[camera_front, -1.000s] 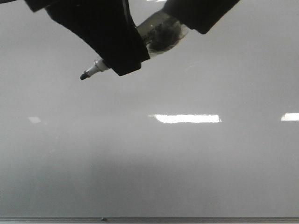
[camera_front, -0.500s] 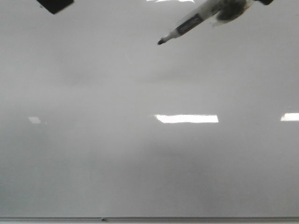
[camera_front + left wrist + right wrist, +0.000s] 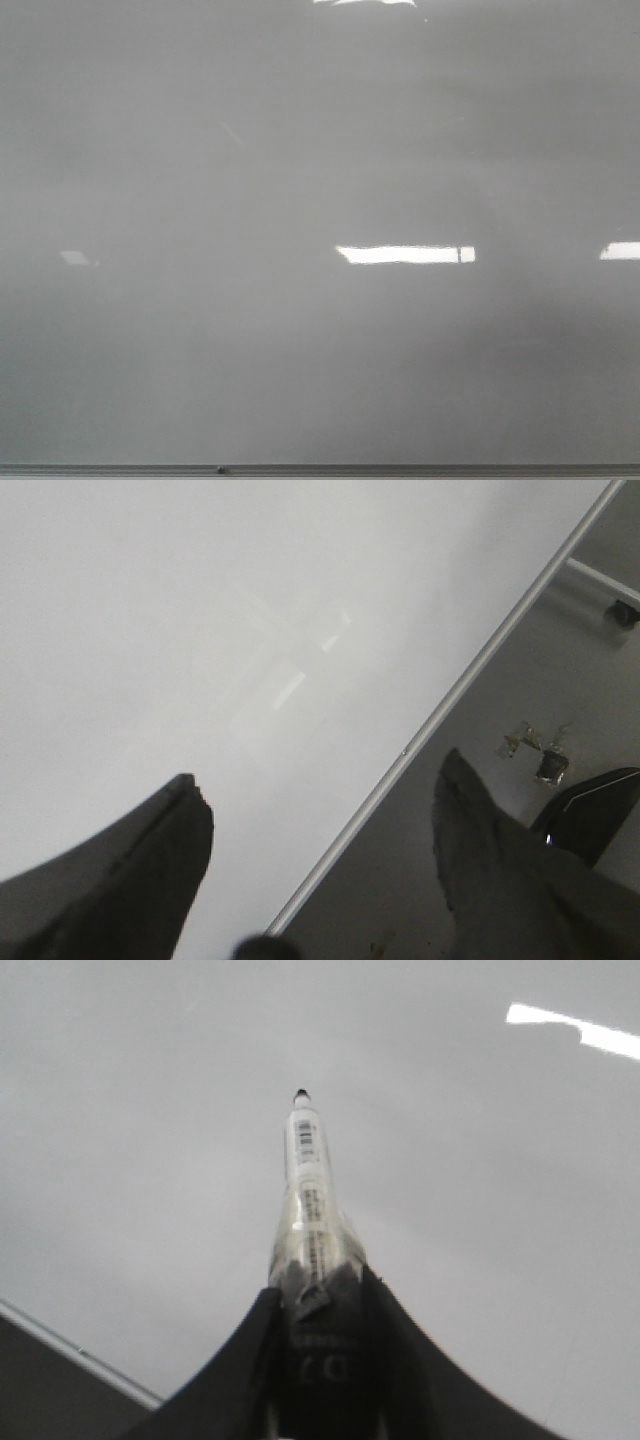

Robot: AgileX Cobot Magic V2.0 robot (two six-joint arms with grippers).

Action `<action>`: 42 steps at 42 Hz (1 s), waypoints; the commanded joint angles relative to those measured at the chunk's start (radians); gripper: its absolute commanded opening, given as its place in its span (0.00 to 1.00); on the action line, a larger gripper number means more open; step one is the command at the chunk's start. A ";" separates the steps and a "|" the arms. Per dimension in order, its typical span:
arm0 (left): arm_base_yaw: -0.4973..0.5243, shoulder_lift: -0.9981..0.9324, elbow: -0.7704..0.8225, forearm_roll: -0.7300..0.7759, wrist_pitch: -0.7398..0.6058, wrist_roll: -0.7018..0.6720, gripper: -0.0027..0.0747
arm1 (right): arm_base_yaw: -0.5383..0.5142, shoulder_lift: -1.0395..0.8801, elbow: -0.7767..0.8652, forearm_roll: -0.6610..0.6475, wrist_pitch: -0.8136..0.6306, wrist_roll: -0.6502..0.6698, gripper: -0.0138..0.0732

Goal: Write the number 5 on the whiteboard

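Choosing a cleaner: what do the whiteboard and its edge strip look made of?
The whiteboard looks like glossy pale-grey coated board; it mirrors ceiling lights sharply. Its edge strip looks like thin grey metal, perhaps aluminium, with a dull sheen.

The whiteboard (image 3: 300,350) is serving as the worktop here, filling the front frame as a glossy pale-grey sheet. Bright light reflections (image 3: 405,254) are sitting right of centre and at the right edge. Its thin grey metal edge (image 3: 400,468) is running along the bottom of the frame.
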 commanded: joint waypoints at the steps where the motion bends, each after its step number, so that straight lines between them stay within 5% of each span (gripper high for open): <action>1: 0.002 -0.017 -0.025 -0.011 -0.076 -0.015 0.63 | -0.006 0.012 0.008 0.011 -0.194 0.008 0.08; 34: 0.002 -0.017 -0.025 -0.011 -0.103 -0.015 0.63 | -0.003 0.364 -0.163 0.010 -0.266 0.004 0.08; 42: 0.002 -0.017 -0.025 -0.011 -0.111 -0.015 0.63 | 0.014 0.404 -0.163 0.010 -0.133 -0.017 0.08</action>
